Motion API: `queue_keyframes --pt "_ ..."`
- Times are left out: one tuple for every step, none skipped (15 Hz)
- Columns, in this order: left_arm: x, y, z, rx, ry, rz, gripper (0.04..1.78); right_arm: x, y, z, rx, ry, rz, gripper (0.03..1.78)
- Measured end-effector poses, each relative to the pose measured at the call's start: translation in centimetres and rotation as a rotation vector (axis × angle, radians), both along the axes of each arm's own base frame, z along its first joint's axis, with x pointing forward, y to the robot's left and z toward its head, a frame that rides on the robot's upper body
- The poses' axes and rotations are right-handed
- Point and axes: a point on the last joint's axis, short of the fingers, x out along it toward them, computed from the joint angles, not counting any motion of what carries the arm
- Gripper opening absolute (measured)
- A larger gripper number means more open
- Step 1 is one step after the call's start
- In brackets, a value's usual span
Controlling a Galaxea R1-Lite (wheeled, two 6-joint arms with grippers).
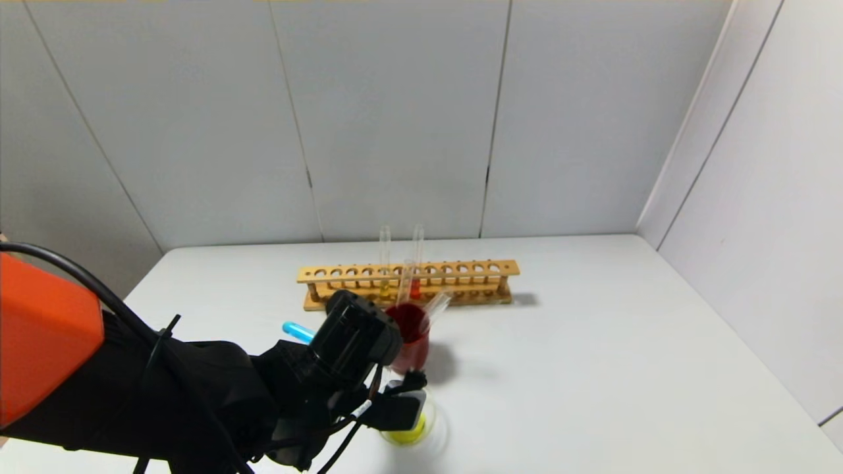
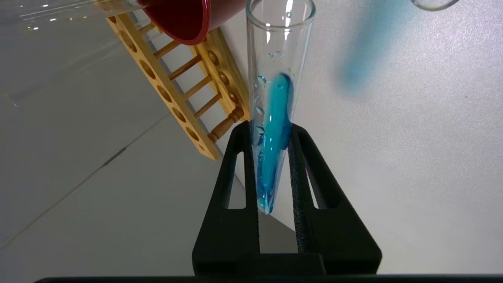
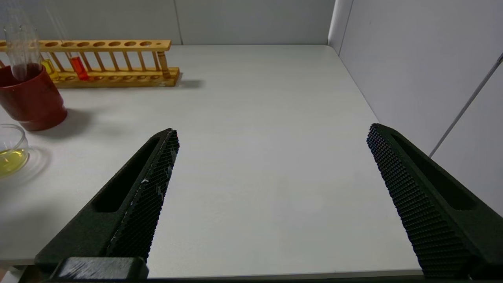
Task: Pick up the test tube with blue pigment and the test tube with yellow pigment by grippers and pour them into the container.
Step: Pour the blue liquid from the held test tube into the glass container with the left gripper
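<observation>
My left gripper (image 2: 270,129) is shut on the test tube with blue pigment (image 2: 275,118). The tube lies tilted, and blue liquid runs along its wall toward the open mouth. In the head view its blue tip (image 1: 296,330) sticks out behind the left gripper (image 1: 352,342), just left of and above the container (image 1: 411,428). The container is a squat clear beaker holding yellow liquid; its rim (image 2: 434,4) shows past the tube mouth. A yellow-tipped tube shows in the wooden rack. My right gripper (image 3: 272,131) is open and empty over the table's near right part.
A red cup (image 1: 409,336) with clear empty tubes stands just behind the beaker. The wooden rack (image 1: 408,282) behind it holds an amber-yellow tube and an orange-red tube. The beaker (image 3: 10,151) and the cup (image 3: 31,98) lie far left of the right gripper.
</observation>
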Motion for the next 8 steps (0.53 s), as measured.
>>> queue_keyframes --pt "0.05 -0.07 -0.08 0.006 0.001 -0.003 0.30 0.00 0.00 0.00 0.000 0.000 0.000 1.75" --pt "0.08 -0.10 -0.11 0.014 0.002 -0.009 0.30 0.00 0.00 0.00 0.000 0.000 0.000 1.75" --pt "0.09 -0.12 -0.12 0.022 0.002 -0.015 0.30 0.00 0.00 0.00 0.000 0.000 0.000 1.75" --pt "0.10 -0.18 -0.06 0.026 -0.001 -0.020 0.30 0.00 0.00 0.00 -0.001 0.000 0.000 1.75" --pt "0.11 -0.24 -0.03 0.027 -0.003 -0.021 0.30 0.00 0.00 0.00 0.000 0.000 0.000 1.75" --pt "0.09 -0.31 -0.02 0.028 -0.005 -0.021 0.30 0.00 0.00 0.00 0.000 0.000 0.000 1.75" --pt "0.07 -0.36 0.01 0.028 -0.008 -0.021 0.30 0.00 0.00 0.00 0.000 0.000 0.000 1.75" --pt "0.05 -0.40 0.01 0.030 -0.009 -0.021 0.30 0.00 0.00 0.00 -0.001 0.000 0.000 1.75"
